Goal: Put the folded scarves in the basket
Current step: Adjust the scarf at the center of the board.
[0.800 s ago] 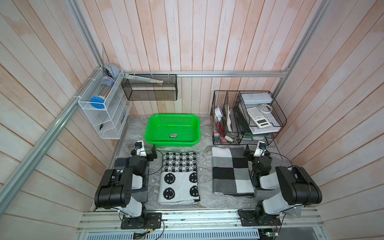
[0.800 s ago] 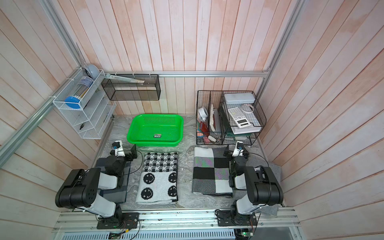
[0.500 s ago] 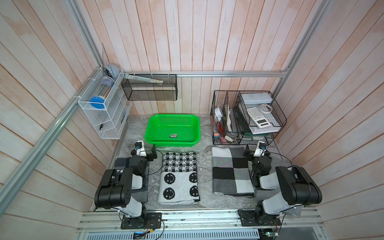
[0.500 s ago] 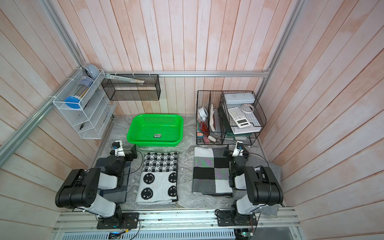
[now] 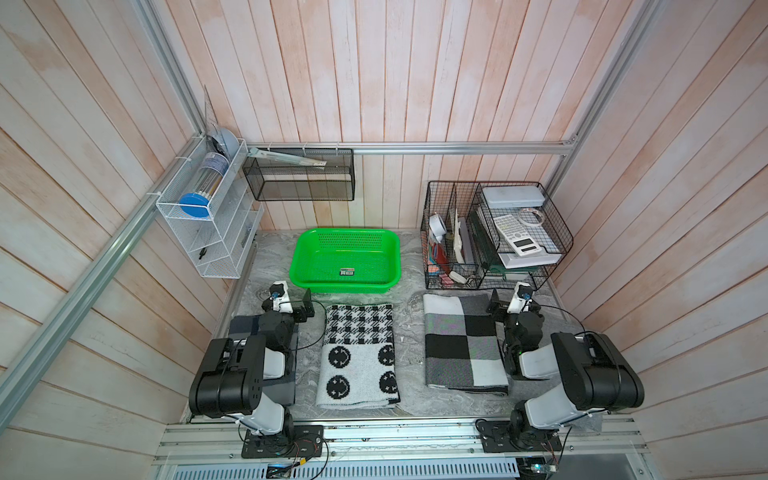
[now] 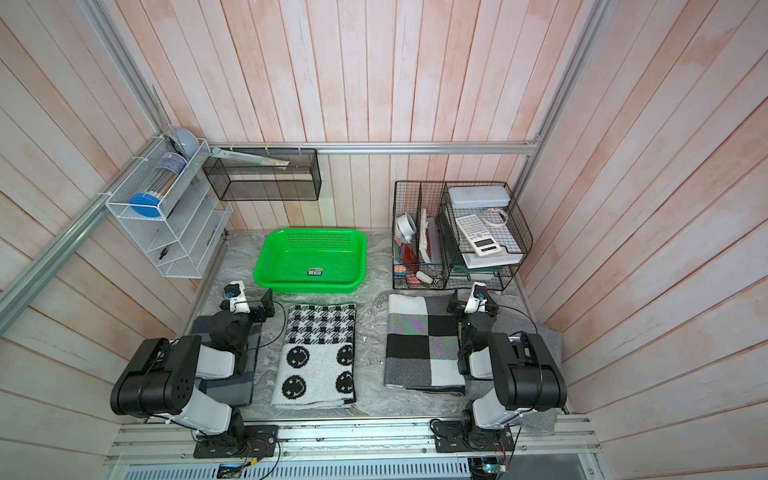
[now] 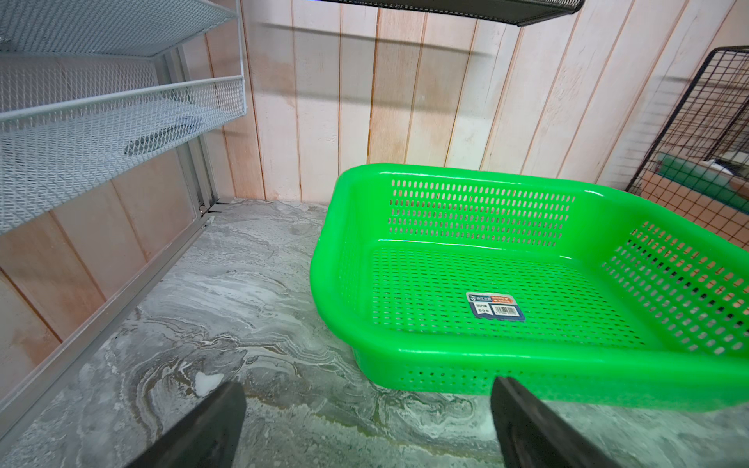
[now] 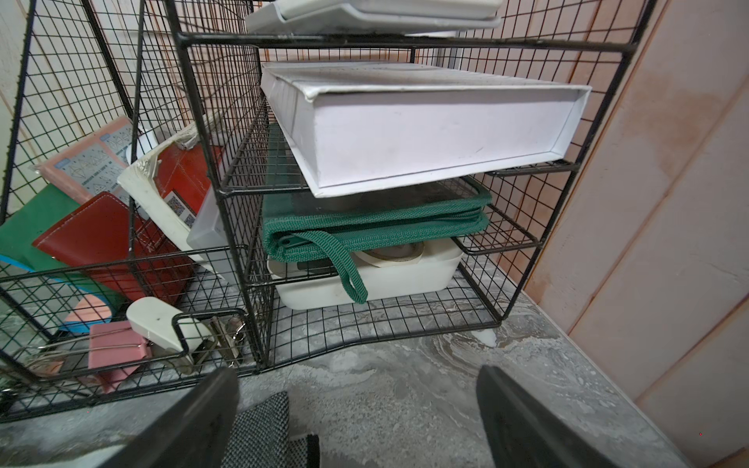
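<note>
Across the marbled table [image 5: 409,328], from 9 to 3 o'clock, we count two arms, four folded cloths and one basket.

Left arm [image 5: 232,374]: folded low, elbow back by the rail, wrist pointing to 12. Left gripper [image 7: 364,403]: jaws spread wide, holding nothing, low over the table just short of the basket's 7 o'clock corner.

Basket [image 5: 328,266]: bright green, rectangular, perforated walls and floor, rounded rim, one small label [image 5: 347,272] on its floor. It sits at 12 o'clock of the smiley scarf [image 5: 359,353], near but apart.

Smiley scarf: half black-and-white houndstooth, half pale with four smiley faces, lying flat.

Checked scarf [image 5: 461,340], at its 3 o'clock: grey, black and white squares, also flat. All four cloths lie outside the basket. We cannot tell which one the task means.

Right arm [image 5: 590,374]: same fold. Right gripper [image 8: 358,381]: released, empty, by the checked scarf's 1 o'clock corner, facing the wire organiser [image 5: 441,199].
</note>
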### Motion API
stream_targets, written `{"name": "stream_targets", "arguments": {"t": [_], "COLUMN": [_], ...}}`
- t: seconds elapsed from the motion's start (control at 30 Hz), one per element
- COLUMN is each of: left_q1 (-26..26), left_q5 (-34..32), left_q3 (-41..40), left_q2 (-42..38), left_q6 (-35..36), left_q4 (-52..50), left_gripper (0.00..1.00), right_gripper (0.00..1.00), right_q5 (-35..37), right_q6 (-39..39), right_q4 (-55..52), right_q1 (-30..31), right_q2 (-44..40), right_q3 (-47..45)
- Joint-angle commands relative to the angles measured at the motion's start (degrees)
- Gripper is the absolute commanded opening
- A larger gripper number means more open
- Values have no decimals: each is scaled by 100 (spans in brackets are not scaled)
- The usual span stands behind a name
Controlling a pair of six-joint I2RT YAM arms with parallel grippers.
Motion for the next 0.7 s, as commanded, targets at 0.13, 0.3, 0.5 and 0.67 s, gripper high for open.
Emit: {"name": "stream_targets", "arguments": {"t": [0.13,0.3,0.5,0.67], "left_q1": [23,-296,-258,-152], "left_q5": [-899,-1146,-1119,-1034], "left_q3": [-283,-825,214,48], "left_q2": [-200,-1927,-3513,-3780], "left_q6": [-309,-148,-1864,-3254], "left_q4": [502,-196,-3402,-3696], "left_gripper": [100,100,100,100], "right_gripper": [98,98,98,98], "right_q5": [378,1096,674,165], "right_q6": [-190,-582,1368,2642], "right_q4": [362,-762,-4778,-5925], "right_q1": [258,957,775,322], "right_q2": [-210,-1759,-3592,-4608], "right_q3": [-121,-149,870,810]}}
